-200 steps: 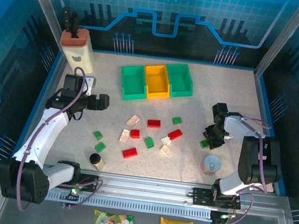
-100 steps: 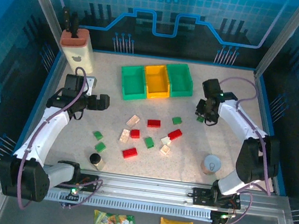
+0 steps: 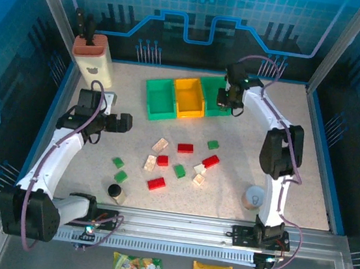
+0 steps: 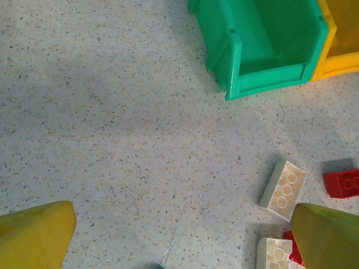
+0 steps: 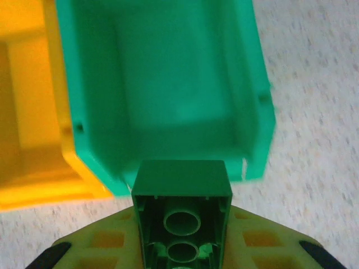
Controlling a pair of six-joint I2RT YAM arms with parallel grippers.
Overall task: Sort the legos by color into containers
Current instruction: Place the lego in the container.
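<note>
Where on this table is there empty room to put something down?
Bare table between the knife block and the left green bin; also the near strip between the jar and the cup. Crowded mid-table, where the legos lie.

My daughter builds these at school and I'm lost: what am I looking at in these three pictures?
Two robot arms are bolted at the near edge of a table. One picture is from overhead; the other two come from small cameras on each wrist. Red, green and cream toy bricks lie scattered on the table, and behind them stand three bins: green, yellow, green. The right claw grips a green brick at the front edge of the right green bin. The left claw is open and holds nothing.
</note>
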